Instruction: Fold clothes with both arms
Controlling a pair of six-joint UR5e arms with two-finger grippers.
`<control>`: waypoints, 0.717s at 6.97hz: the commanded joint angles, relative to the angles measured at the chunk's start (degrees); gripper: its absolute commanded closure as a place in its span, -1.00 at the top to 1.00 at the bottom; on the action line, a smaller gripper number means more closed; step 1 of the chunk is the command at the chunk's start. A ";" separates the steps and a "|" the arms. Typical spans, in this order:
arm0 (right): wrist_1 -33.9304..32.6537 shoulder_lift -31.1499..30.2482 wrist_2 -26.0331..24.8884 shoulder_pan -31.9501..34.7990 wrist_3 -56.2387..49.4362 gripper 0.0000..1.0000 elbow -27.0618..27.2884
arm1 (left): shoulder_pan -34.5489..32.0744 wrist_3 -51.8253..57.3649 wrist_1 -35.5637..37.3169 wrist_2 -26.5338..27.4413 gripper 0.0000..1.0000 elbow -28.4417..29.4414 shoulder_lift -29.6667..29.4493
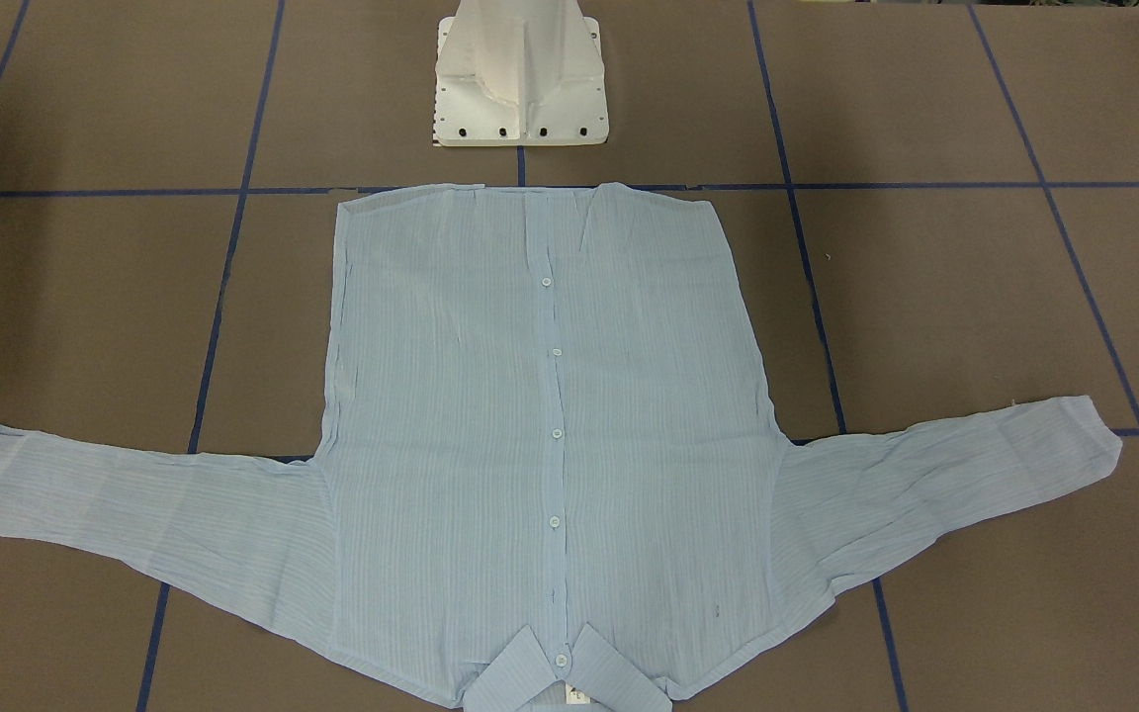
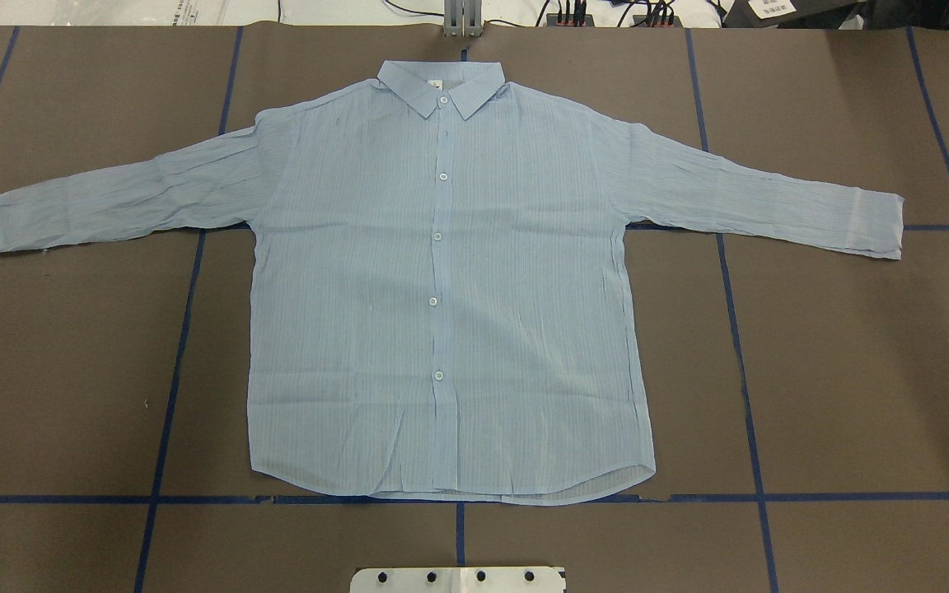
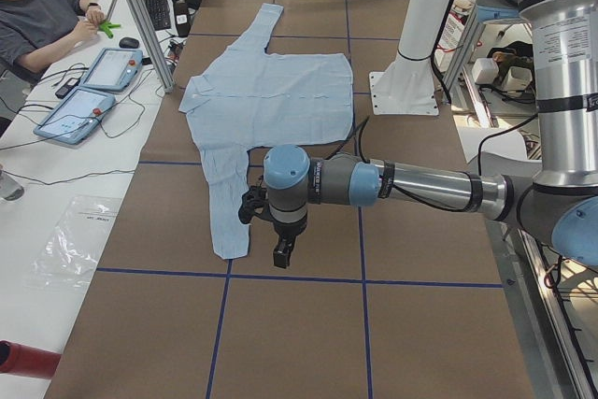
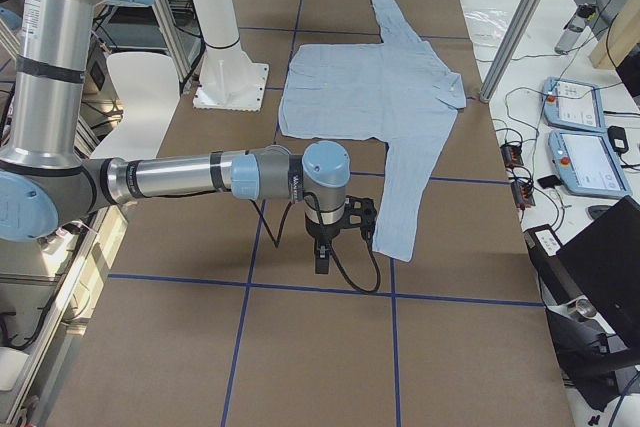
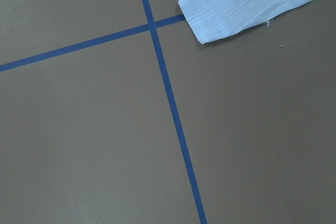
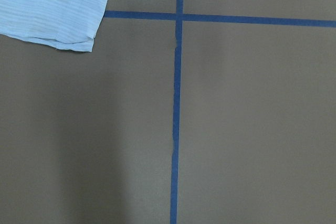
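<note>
Left gripper point(image 3: 280, 257) over table point(image 3: 308, 343), near shirt cuff point(image 3: 229, 246) edge

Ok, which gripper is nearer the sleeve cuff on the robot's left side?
Left. The left gripper hangs just beside that cuff; the right gripper is beside the opposite cuff, with the whole shirt between.

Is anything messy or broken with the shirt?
Nothing stands out. The shirt lies flat and buttoned on the table, sleeves spread out, with only light wrinkles.
</note>
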 commanded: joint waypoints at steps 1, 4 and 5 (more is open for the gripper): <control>0.00 0.00 0.09 0.00 0.09 1.00 0.00 | 0.09 0.17 -0.09 0.09 1.00 -0.19 0.00; 1.57 4.54 0.00 -3.83 5.41 1.00 -0.09 | 0.09 -0.35 -0.09 1.48 1.00 -4.59 -0.26; 4.54 7.53 -0.17 -6.22 11.02 1.00 -2.96 | 0.09 -2.61 0.00 1.23 1.00 -4.76 -1.31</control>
